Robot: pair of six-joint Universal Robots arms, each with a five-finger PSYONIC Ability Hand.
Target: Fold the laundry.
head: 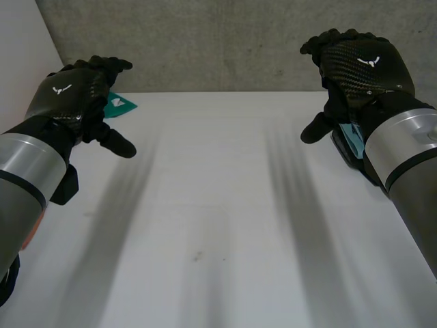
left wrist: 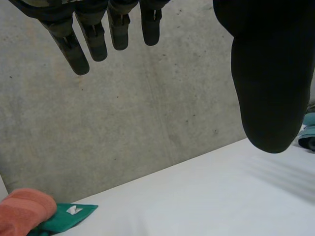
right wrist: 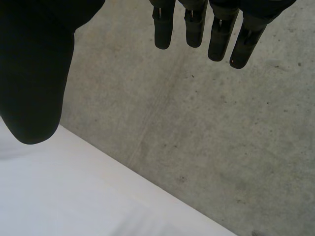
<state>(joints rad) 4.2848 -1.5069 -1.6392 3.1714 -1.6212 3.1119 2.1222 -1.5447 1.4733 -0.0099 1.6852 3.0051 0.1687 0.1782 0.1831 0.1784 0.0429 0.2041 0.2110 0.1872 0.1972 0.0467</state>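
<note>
Item count: at least 3 cloths, 2 hands, 1 table.

1. The teal cloth [head: 120, 104] lies flat at the far left corner of the white table [head: 218, 232], close to the concrete wall [head: 205, 41]. It carries 1 small white mark.
2. The orange cloth [left wrist: 22, 211] is bunched and touches the teal cloth on the side farther from the table's middle.

Hand pose:

1. The left hand [head: 72, 96] is raised above the table's far left area, just in front of the teal cloth and clear of it. Its fingers [left wrist: 74, 51] are straight and spread from the thumb [left wrist: 268, 88], gripping nothing.
2. The right hand [head: 358, 68] is raised above the far right area, well apart from the teal and orange cloths. Its fingers [right wrist: 216, 39] are straight, the thumb [right wrist: 34, 83] is set apart, and it grips nothing.
</note>
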